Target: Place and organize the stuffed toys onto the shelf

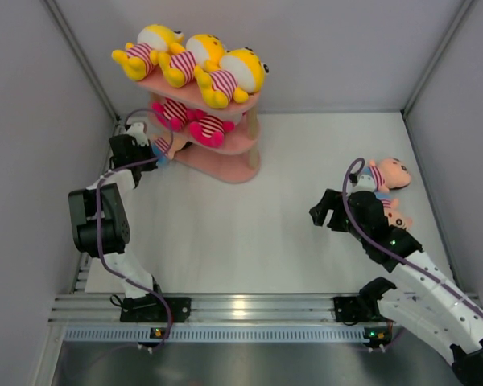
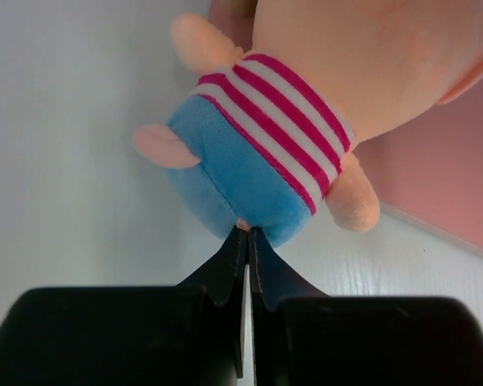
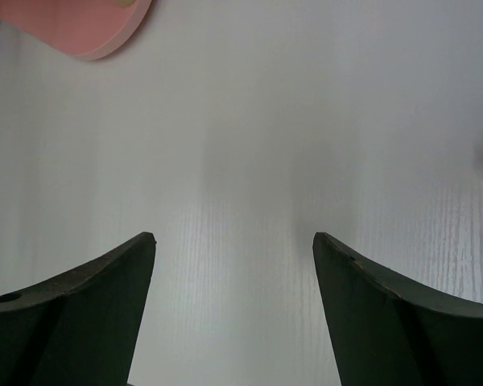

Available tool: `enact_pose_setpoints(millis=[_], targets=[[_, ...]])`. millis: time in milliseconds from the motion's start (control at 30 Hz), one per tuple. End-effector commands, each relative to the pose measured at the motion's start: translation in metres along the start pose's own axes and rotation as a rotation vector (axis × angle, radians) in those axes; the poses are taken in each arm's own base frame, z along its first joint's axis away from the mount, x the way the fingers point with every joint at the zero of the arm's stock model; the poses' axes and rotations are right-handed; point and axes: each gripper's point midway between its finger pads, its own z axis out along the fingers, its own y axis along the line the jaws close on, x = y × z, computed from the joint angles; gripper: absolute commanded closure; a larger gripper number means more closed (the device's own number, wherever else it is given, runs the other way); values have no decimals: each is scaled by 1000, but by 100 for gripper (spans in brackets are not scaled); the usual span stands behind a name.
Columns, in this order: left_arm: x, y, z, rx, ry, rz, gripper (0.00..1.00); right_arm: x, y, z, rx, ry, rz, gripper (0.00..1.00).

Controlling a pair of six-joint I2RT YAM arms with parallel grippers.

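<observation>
Item 1, left: the left gripper (image 2: 247, 232) is clenched on a pinch of fabric at the blue bottom of the held peach-faced toy (image 2: 274, 137). This toy is presented at the left end of the lowest board of the shelf (image 1: 225, 167), head over the pink board and body over the table. Whether it is set down cannot be told.

Item 2, shelf: the top board is filled by three yellow toys (image 1: 195, 56) laid side by side. The middle board is taken by two pink-and-white toys (image 1: 195, 122). Five are judged shelved, with a sixth in hand.

Item 3, right: the right gripper (image 3: 233, 237) is held spread, with nothing between its fingers. Just beside it, two loose peach-faced toys (image 1: 386, 174) are lying unshelved. These are judged the work left.

Surface: a white wood-grain table (image 1: 249, 233).

Room: the table is enclosed by grey panels (image 1: 32, 121) on three sides. A metal rail (image 1: 241, 307) is fixed along the near edge.
</observation>
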Motion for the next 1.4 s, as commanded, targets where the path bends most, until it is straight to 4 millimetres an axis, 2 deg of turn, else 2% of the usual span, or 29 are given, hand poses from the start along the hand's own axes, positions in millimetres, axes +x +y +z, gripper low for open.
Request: enact_pose_setpoints(millis=[0, 233, 467, 667, 733, 767, 833, 867, 1000, 1033, 1167, 1233, 1267, 1300, 1333, 1367], targets=[[-59, -13, 6, 64, -186, 49, 97, -10, 8, -4, -12, -26, 11, 21], [-74, -23, 15, 104, -224, 13, 97, -12, 9, -5, -14, -29, 26, 21], [-71, -40, 28, 154, -237, 19, 96, -15, 10, -6, -13, -33, 32, 21], [-71, -35, 36, 137, -239, 12, 91, -15, 9, -8, -9, -40, 38, 21], [-68, -35, 34, 129, -235, 17, 85, -14, 5, -7, 11, -41, 42, 21], [-68, -35, 32, 131, -235, 21, 76, -14, 3, -6, 22, -43, 43, 21], [-65, -36, 28, 130, -233, 27, 65, -12, -3, -3, 56, -40, 38, 19], [-65, -36, 26, 126, -235, 30, 57, -12, -6, -2, 72, -38, 33, 18], [-77, -28, 10, 61, -267, 38, 47, -15, -18, 3, 161, -25, -9, 13], [-74, -27, 6, 54, -263, 39, 46, -26, -20, 1, 187, -49, -13, 12], [-72, -34, -11, 65, -256, 44, 41, -47, -36, -1, 287, -58, -62, 7], [-70, -36, -20, 63, -239, 33, 40, -67, -49, 2, 332, -52, -74, 6], [-62, -37, -23, 61, -204, 14, 40, -77, -69, 6, 384, -44, -45, 6], [-62, -39, -29, 64, -199, 10, 40, -95, -72, 6, 379, -60, -49, 6], [-60, -43, -32, 81, -188, 7, 40, -103, -74, 9, 345, -49, -25, 7], [-51, -44, -35, 83, -151, -4, 40, -115, -104, 12, 412, -46, 30, 6]])
